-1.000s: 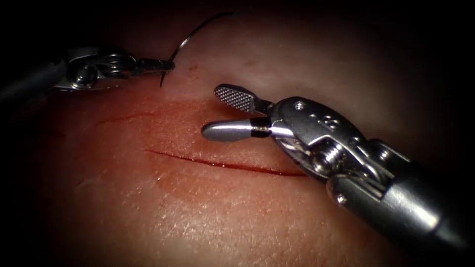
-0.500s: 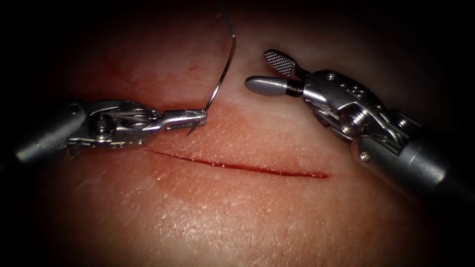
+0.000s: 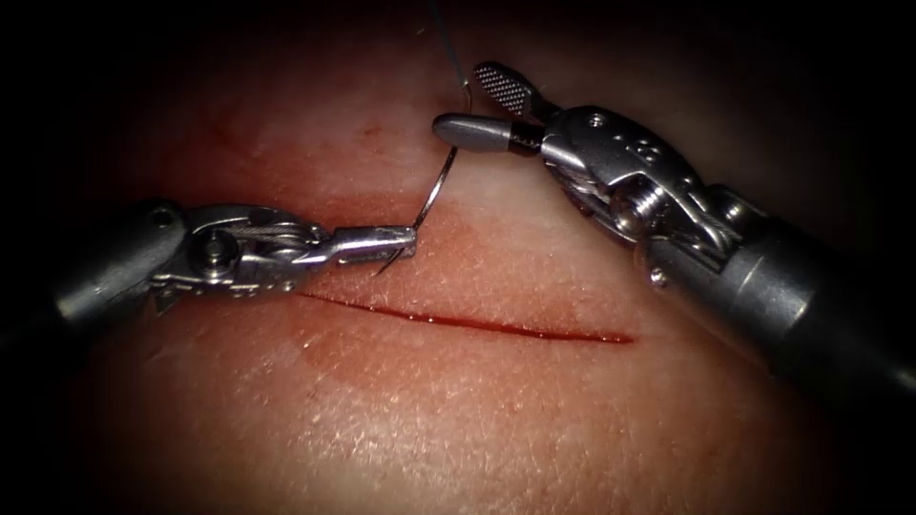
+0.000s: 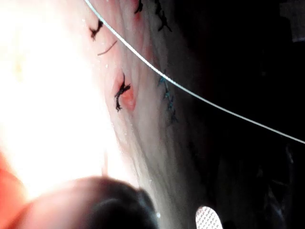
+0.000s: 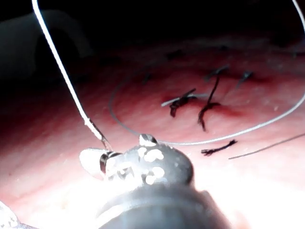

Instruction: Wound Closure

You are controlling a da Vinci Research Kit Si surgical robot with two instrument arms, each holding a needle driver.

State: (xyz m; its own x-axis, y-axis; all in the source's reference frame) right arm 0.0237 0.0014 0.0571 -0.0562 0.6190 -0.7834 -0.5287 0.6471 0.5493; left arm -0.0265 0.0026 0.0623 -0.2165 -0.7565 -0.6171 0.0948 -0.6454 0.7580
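Overhead, the left gripper point(image 3: 405, 241) is clamped on the needle point(image 3: 434, 195) near its pointed end, free of the tissue point(image 3: 458, 410) just above the cut point(image 3: 468, 322). The needle curves up toward the right gripper point(image 3: 472, 110), whose jaws stand apart around its tail end, where the thread point(image 3: 441, 29) leaves. Red fluid lines the cut; the tissue is pink and finely creased, dark at its edges. The right wrist view shows older dark stitches point(image 5: 205, 107) and looping thread.
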